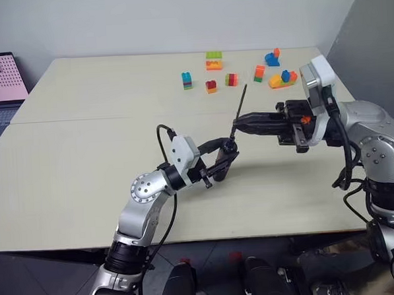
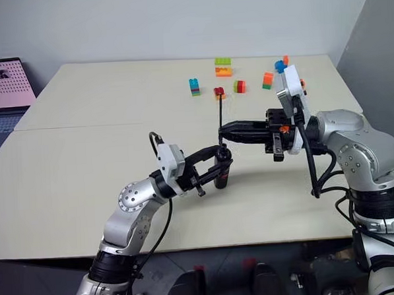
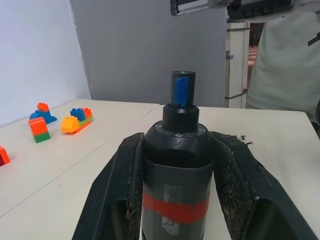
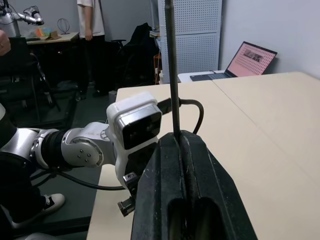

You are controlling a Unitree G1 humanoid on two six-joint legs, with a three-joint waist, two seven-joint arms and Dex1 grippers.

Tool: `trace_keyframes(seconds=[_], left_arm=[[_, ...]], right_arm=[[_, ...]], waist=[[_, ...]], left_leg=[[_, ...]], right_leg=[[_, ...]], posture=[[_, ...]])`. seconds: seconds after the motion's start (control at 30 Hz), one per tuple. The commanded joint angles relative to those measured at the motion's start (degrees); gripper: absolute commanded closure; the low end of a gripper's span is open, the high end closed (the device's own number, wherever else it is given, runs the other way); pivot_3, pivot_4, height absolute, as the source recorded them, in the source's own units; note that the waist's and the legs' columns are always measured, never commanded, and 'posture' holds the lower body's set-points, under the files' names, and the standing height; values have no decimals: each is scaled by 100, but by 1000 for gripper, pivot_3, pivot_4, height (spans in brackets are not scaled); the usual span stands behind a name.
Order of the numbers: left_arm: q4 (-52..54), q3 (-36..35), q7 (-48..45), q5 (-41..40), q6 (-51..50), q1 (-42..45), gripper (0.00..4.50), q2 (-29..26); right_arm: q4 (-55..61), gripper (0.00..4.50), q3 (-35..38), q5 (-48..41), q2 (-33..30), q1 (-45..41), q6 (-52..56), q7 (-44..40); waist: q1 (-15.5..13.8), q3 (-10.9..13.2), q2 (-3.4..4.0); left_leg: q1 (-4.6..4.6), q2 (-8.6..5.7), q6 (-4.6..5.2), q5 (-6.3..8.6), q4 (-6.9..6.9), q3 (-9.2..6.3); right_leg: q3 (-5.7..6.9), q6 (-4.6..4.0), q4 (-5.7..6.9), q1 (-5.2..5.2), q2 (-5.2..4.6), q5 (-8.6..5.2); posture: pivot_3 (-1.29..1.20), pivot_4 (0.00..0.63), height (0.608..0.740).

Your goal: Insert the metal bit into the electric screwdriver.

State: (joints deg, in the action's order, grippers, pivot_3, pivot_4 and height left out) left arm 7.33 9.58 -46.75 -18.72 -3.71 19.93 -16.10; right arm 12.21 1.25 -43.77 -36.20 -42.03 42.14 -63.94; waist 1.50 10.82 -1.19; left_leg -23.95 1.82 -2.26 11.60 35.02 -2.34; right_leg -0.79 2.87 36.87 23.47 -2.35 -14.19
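Over the middle of a pale table, the left gripper is clamped on the electric screwdriver, its blue tip toward twelve o'clock. Just beside it at two o'clock, the right gripper pinches the metal bit, upright above the screwdriver. Toy blocks lie at twelve o'clock.
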Motion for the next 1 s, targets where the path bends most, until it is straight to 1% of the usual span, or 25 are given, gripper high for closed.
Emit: trace_keyframes(seconds=[0.03,0.33,0.67,0.8,1.0], left_arm=[[-186,20,37,70,-151,-78,2872,-43],[-233,-54,-28,-24,-296,-67,2873,-129],[-308,-81,-135,-51,-291,-19,2873,-226],[-299,-133,-124,-48,-318,-58,2873,-272],[-417,-322,32,-83,-391,75,2874,-271]], right_arm=[[-123,4500,-58,203,-31,-235,-403,-256],[-499,4500,-217,480,43,-375,-945,-694],[-1494,4500,-559,1013,133,-906,-1623,-1454],[-1892,4500,-694,1220,258,-1078,-1899,-1725],[-2201,4500,-609,1256,484,-1232,-2157,-1889]], waist=[[2,0,0],[2,0,1],[14,-1,2],[20,-2,2],[19,-2,2]], left_leg=[[2,0,0,0,0,0],[9,0,0,0,1,0],[18,0,0,-1,3,-1],[19,0,-1,-1,5,0],[23,1,-1,-1,7,-1]], right_leg=[[0,0,1,0,0,0],[0,3,4,-7,1,2],[-1,2,11,-13,2,5],[-3,2,11,-14,2,6],[-3,0,17,-16,3,9]], posture=[[0,150,740],[0,150,740],[0,150,740],[0,150,740],[0,150,740]])
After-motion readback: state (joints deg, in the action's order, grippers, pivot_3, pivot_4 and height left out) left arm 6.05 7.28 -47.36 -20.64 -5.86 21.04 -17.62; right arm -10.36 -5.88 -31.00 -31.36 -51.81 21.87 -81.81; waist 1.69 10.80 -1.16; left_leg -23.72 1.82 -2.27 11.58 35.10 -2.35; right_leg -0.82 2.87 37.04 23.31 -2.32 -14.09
